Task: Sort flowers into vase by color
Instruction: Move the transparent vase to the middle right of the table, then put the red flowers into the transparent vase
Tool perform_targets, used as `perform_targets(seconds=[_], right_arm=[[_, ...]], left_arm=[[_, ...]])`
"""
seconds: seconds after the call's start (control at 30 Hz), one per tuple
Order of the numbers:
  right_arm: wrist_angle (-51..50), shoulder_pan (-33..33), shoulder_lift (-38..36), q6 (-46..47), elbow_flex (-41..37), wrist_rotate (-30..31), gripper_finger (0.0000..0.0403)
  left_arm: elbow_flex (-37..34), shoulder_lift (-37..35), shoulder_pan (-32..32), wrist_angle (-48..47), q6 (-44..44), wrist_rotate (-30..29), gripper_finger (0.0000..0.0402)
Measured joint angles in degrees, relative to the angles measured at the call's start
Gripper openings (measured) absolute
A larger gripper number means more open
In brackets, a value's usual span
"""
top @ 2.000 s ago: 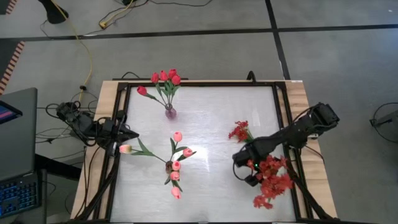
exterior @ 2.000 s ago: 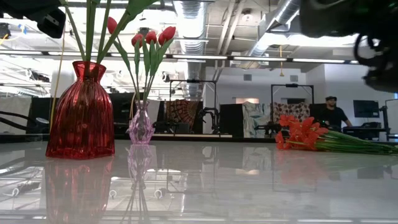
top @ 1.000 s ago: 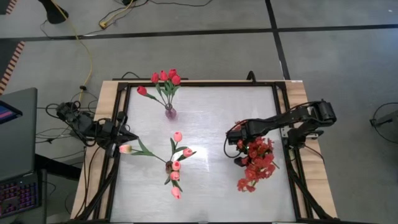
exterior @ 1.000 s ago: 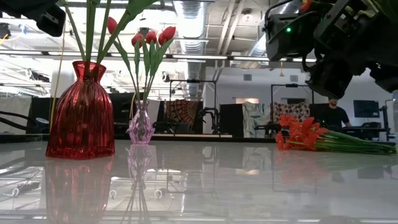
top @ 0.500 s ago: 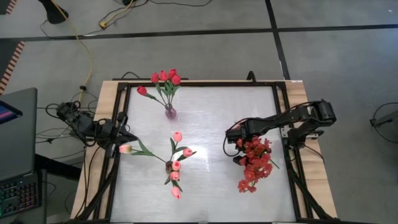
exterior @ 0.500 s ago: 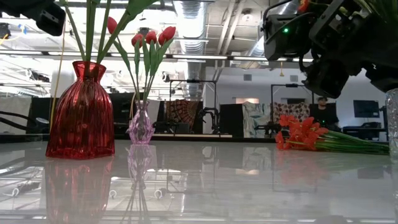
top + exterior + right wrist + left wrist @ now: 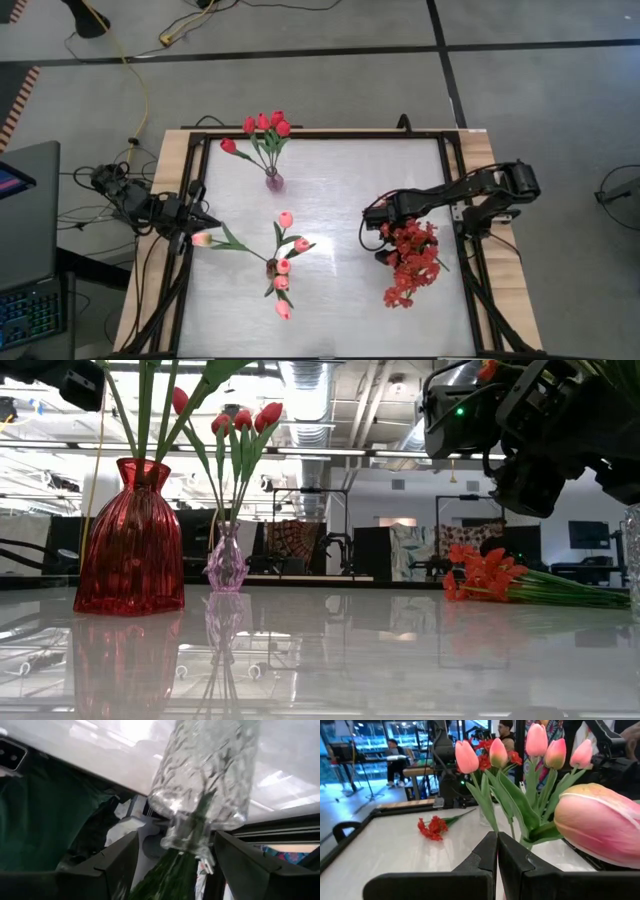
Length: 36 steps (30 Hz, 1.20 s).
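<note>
My right gripper (image 7: 385, 238) is open at the table's right middle. Its fingers stand on either side of the neck (image 7: 185, 832) of a clear ribbed glass vase (image 7: 205, 775), which holds sprays of small red blossoms (image 7: 412, 262) on green stems. One finger shows a gap to the neck; the other stands close beside it. A loose red spray (image 7: 478, 578) lies on the table. Pink tulips (image 7: 284, 250) stand in a red vase (image 7: 132, 540), red tulips (image 7: 265, 125) in a small lilac vase (image 7: 227, 560). My left gripper (image 7: 497, 837) is shut at the left edge, beside one pink tulip head (image 7: 605, 825).
A black frame (image 7: 452, 170) runs round the white tabletop. The red vase (image 7: 272, 267) stands left of centre, the lilac vase (image 7: 273, 181) toward the far edge. A laptop (image 7: 25, 240) and cables lie off the table's left side. People show in the room behind.
Two seconds ago my right gripper and the red blossoms were nearer the table's near right; they have since moved toward the far edge and a little left, covering the loose spray in the high view. Over the last second both have stayed almost in place.
</note>
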Motion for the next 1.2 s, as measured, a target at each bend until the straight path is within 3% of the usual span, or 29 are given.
perform_targets(seconds=[0.33,0.67,0.93,1.2], right_arm=[[-0.6,-3.1,0.0,4.8,0.0,-1.2,0.0293],[-7.4,-8.7,0.0,2.6,0.0,5.0,0.0293],[-10.7,-14.8,0.0,-6.2,1.8,15.3,0.0293],[-16.6,-19.1,-1.4,-19.8,9.8,36.4,0.0292]], left_arm=[[0.0,0.0,0.0,0.5,1.8,-1.5,0.0],[0.0,0.0,0.0,0.5,1.9,-1.5,0.0],[0.0,0.0,0.0,0.4,1.9,-1.3,0.0],[0.0,0.0,0.0,0.3,1.9,-1.3,0.0]])
